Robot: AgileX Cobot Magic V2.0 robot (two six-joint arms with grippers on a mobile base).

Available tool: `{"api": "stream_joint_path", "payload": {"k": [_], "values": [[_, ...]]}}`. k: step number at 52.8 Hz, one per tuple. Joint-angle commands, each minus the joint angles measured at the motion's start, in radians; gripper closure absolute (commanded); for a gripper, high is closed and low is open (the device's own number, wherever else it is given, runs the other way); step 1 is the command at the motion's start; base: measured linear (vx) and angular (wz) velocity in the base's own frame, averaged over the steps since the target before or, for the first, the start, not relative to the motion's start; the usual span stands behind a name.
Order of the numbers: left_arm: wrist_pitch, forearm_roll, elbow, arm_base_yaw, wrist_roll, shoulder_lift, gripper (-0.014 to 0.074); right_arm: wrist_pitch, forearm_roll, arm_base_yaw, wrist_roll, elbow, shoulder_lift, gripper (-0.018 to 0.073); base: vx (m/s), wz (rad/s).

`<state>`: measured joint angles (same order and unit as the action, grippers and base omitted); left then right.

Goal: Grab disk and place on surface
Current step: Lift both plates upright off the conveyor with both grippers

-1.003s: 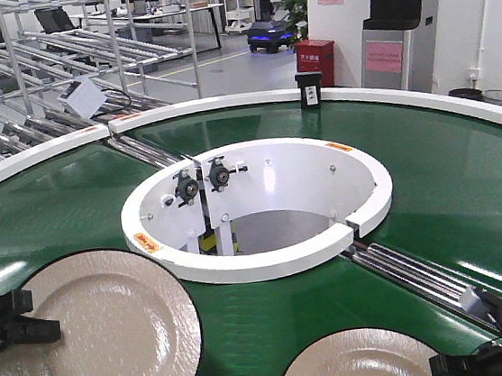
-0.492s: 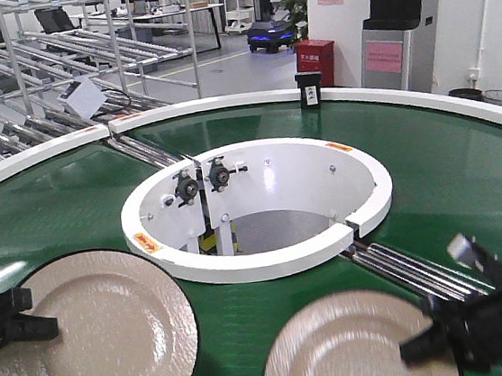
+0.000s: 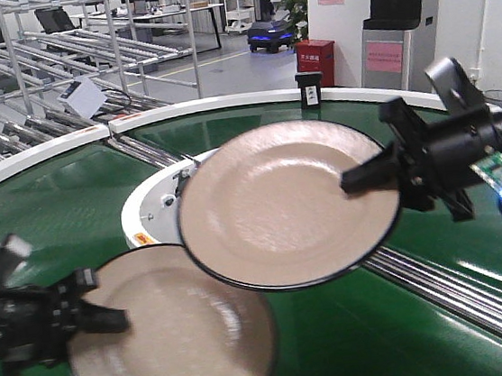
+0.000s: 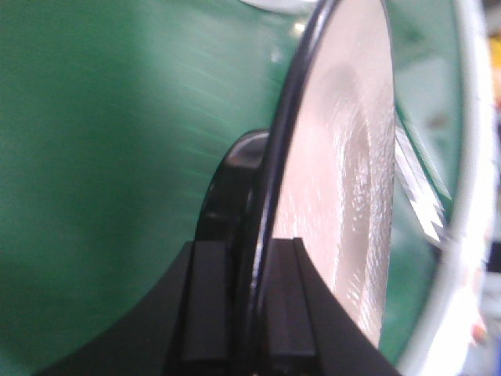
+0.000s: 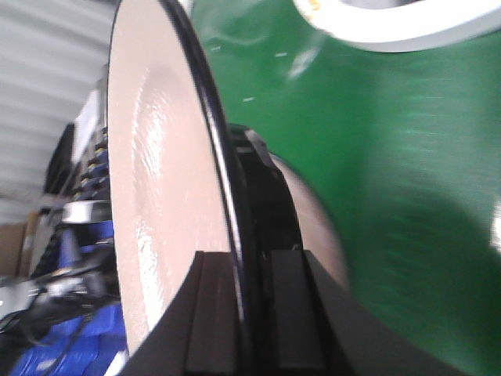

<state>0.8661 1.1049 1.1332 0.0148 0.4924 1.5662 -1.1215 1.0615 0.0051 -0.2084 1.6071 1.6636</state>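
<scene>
the right tool [image 3: 363,177] was pinched on the right edge of the first disk [image 3: 280,205], holding it clear above the green conveyor [image 3: 53,206], face tilted toward the camera, in front of the white inner ring [image 3: 146,223]. the left tool [image 3: 98,319] was clamped on the left rim of the second disk [image 3: 174,346], which sat lower. each wrist view showed a dark rim between the fingers [image 4: 205,305]. each disk stretched inward from its own tool, and the two overlapped in the front view. the dark bench was not in view, so its direction could not be judged.
</scene>
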Motion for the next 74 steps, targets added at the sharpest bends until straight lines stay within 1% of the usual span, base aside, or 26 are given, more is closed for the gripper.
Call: {"api": "stream_joint_path", "payload": {"k": [1, 4, 7, 11, 15, 74], "values": [[-0.001, 0.214, 0.03, -0.067, -0.028, -0.05, 0.0602, 0.05, 0.127, 0.017, 0.053, 0.082, -0.053, 0.0567, 0.0, 0.0], [0.002, 0.273, 0.03, -0.097, -0.028, -0.05, 0.0602, 0.063, 0.15, 0.017, 0.072, 0.104, -0.053, 0.0567, 0.0, 0.0], [-0.003, 0.305, 0.03, -0.119, -0.028, -0.05, 0.0601, 0.08, 0.19, 0.016, 0.074, 0.116, -0.053, 0.0567, 0.0, 0.0], [-0.008, 0.323, 0.03, -0.14, -0.028, -0.049, 0.0601, 0.104, 0.244, 0.016, 0.068, 0.12, -0.053, 0.0567, 0.0, 0.0], [-0.019, 0.339, 0.03, -0.146, -0.028, -0.049, 0.0601, 0.1, 0.265, 0.016, 0.066, 0.12, -0.053, 0.0567, 0.0, 0.0], [-0.029, 0.339, 0.03, -0.146, -0.028, -0.047, 0.0601, 0.088, 0.263, 0.016, 0.066, 0.12, -0.053, 0.0567, 0.0, 0.01]]}}
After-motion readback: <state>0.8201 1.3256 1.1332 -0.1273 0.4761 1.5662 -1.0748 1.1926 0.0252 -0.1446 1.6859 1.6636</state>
